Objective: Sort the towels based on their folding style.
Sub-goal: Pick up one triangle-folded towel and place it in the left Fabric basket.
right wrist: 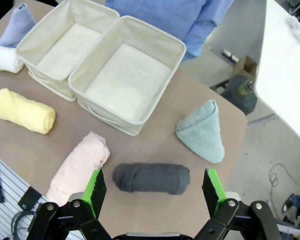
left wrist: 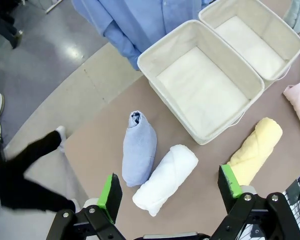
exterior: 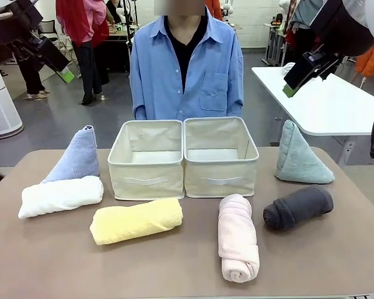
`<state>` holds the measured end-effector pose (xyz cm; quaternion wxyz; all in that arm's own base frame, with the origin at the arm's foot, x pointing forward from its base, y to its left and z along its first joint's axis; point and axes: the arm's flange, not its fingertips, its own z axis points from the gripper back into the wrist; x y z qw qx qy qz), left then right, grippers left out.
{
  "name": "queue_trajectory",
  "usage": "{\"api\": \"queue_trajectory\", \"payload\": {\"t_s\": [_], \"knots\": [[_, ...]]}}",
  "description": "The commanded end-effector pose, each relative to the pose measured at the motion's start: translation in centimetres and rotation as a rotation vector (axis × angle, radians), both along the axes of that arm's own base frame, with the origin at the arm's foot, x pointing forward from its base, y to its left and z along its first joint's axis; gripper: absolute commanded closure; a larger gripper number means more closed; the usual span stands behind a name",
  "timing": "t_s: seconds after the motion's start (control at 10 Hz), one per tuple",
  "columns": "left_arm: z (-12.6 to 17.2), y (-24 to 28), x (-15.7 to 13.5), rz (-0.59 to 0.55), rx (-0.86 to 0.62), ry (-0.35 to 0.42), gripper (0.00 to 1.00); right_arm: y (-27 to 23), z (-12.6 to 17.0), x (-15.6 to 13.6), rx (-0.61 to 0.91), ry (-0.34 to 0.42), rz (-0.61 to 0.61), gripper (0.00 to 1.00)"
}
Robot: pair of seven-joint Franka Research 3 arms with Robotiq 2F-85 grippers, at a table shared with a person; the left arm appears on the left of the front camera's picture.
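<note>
While the left fingers hang spread wide above the table, the blue cone towel and white roll sit left of two cloth bins. The yellow roll and pink roll lie in front, and the grey roll and teal cone sit right, below the wide-spread right fingers.

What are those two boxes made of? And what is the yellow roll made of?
The left box and right box look like cream cloth, maybe canvas over something stiff: matte, woven, seamed rims, walls standing straight. The yellow roll looks like terry towel: fuzzy, matte, softly dented.
</note>
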<state>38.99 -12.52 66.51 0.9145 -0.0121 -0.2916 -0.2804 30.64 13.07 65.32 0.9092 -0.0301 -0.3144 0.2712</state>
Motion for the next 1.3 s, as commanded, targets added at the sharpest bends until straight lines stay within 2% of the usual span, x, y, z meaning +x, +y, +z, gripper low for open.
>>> {"api": "queue_trajectory", "payload": {"t_s": [0.0,0.1,0.2,0.3,0.4,0.5,0.7,0.8,1.0,1.2], "knots": [[0.0,-0.1,0.0,-0.005,-0.003,0.002,0.00,0.0,0.0,0.4,0.004,-0.008,0.000,0.00],[0.0,0.0,0.0,0.000,0.000,0.000,0.00,0.0,0.0,0.0,0.000,0.000,0.000,0.00],[-0.6,2.4,2.1,-0.083,-0.072,0.088,0.00,-2.9,-0.4,2.3,0.071,0.166,0.197,0.00],[-1.9,6.1,4.6,-0.160,-0.178,0.115,0.00,-6.3,-1.0,4.2,0.194,0.243,0.286,0.00],[-2.6,8.7,5.7,-0.264,-0.256,0.126,0.00,-9.5,-1.5,5.8,0.271,0.268,0.389,0.00],[-3.4,10.7,5.7,-0.343,-0.335,0.133,0.00,-12.3,-2.2,7.0,0.323,0.290,0.455,0.00],[-4.1,15.9,6.7,-0.529,-0.496,0.166,0.00,-18.9,-3.7,9.6,0.492,0.250,0.526,0.00],[-4.5,18.6,6.7,-0.574,-0.560,0.166,0.00,-22.2,-4.6,10.2,0.586,0.235,0.533,0.00],[-5.6,24.2,6.0,-0.579,-0.629,0.062,0.00,-27.7,-6.3,9.7,0.691,0.174,0.503,0.00],[-6.7,28.2,5.1,-0.525,-0.669,-0.004,0.00,-30.1,-6.9,8.4,0.718,0.139,0.479,0.00]]}}
